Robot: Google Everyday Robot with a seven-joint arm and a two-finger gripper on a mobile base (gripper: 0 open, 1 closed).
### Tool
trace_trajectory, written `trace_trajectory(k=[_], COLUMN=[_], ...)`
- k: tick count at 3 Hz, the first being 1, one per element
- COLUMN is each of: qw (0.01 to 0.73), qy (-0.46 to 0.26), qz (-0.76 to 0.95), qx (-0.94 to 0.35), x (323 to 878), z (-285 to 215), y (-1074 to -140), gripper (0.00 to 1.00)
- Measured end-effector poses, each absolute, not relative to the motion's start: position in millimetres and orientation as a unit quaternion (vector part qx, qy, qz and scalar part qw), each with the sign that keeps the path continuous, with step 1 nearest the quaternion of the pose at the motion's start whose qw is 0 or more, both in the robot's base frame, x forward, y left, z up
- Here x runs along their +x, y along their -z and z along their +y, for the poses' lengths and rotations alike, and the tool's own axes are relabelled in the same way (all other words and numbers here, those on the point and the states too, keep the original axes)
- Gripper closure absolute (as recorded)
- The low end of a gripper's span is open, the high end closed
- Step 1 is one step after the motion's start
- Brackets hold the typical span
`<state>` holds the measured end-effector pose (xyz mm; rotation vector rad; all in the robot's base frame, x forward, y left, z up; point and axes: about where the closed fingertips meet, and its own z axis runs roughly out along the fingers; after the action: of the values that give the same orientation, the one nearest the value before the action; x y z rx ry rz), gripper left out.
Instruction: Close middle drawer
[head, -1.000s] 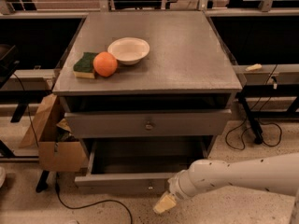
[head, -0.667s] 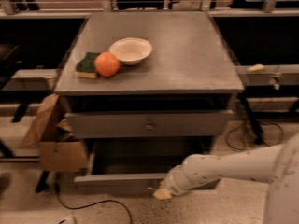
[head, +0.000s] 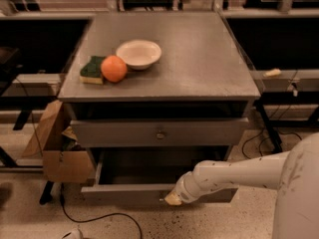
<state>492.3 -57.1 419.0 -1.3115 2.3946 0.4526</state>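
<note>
The middle drawer point(head: 129, 193) is pulled out, below the upper grey drawer point(head: 160, 133) with its small round knob. I look down into its dark inside, and its flat grey front faces me near the floor. My gripper point(head: 173, 199) is at the end of the white arm that reaches in from the right. Its yellowish tip lies against the middle of that drawer front, just right of its small knob. The lowest drawer is hidden under the open one.
On the cabinet top point(head: 199, 59) lie a white bowl point(head: 139, 53), an orange point(head: 114, 68) and a green sponge point(head: 91, 69). A cardboard box point(head: 55, 148) stands to the cabinet's left. Cables point(head: 99, 218) run over the floor. Dark shelving flanks both sides.
My arm has moved slightly forward in front of the cabinet until its tip lies against the open drawer's front. The drawer looks as far out as before.
</note>
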Motion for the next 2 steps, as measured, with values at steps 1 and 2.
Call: trace_trajectory(k=[1, 2], qw=[0.186, 0.186], qy=[-0.161, -0.161], qz=[0.850, 0.850], qx=[-0.466, -0.466], x=[489.7, 483.0], z=[-57.1, -57.3], y=[-419.0, -418.9], gripper=[0.46, 0.23])
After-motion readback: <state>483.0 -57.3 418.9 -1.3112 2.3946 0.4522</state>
